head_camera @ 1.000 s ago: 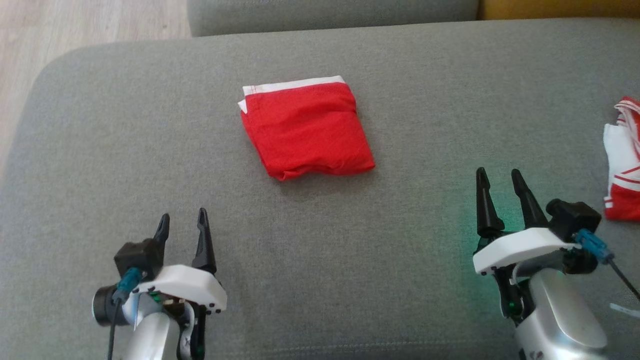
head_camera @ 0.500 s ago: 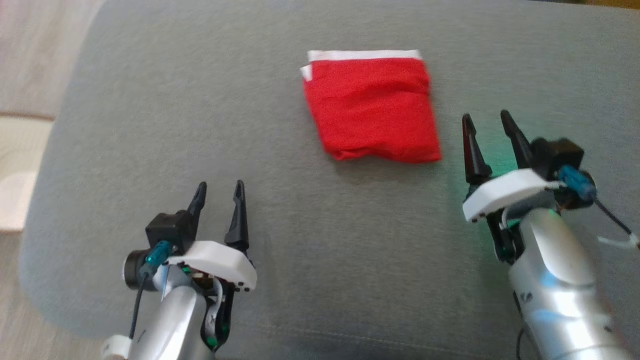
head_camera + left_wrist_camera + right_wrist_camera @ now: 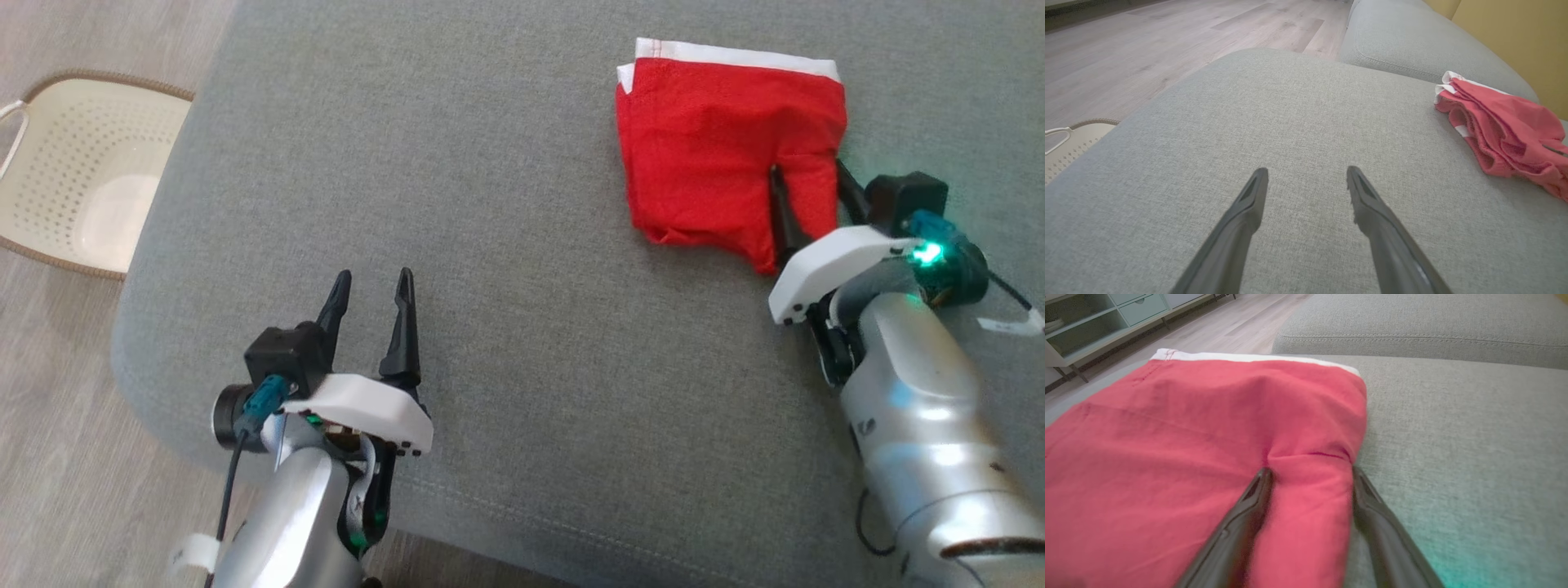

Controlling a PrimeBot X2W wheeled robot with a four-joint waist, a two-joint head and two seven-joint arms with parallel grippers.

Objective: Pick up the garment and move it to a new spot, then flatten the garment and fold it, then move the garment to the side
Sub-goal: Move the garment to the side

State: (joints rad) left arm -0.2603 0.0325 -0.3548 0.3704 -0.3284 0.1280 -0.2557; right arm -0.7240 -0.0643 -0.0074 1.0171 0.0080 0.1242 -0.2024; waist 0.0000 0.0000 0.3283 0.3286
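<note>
A folded red garment (image 3: 718,139) with a white band along its far edge lies on the grey sofa seat (image 3: 506,204). My right gripper (image 3: 807,170) stands open at the garment's near right corner. One finger presses on top of the cloth and the other runs along its right edge, so a ridge of red fabric sits between them. The right wrist view shows the garment (image 3: 1188,437) and that bunched strip inside the right gripper (image 3: 1310,470). My left gripper (image 3: 374,278) hovers open over bare cushion, well left of the garment (image 3: 1502,126); nothing lies between the fingers of the left gripper (image 3: 1307,171).
A cream perforated basket (image 3: 82,171) sits on the wood floor beyond the seat's left edge. The sofa's back cushion (image 3: 1412,322) rises behind the garment. A pale cabinet (image 3: 1081,326) stands across the floor.
The head camera has swung, shifting the whole picture. My right gripper moved forward from bare cushion onto the garment's right edge, and cloth now sits between its fingers. The left gripper stays open.
</note>
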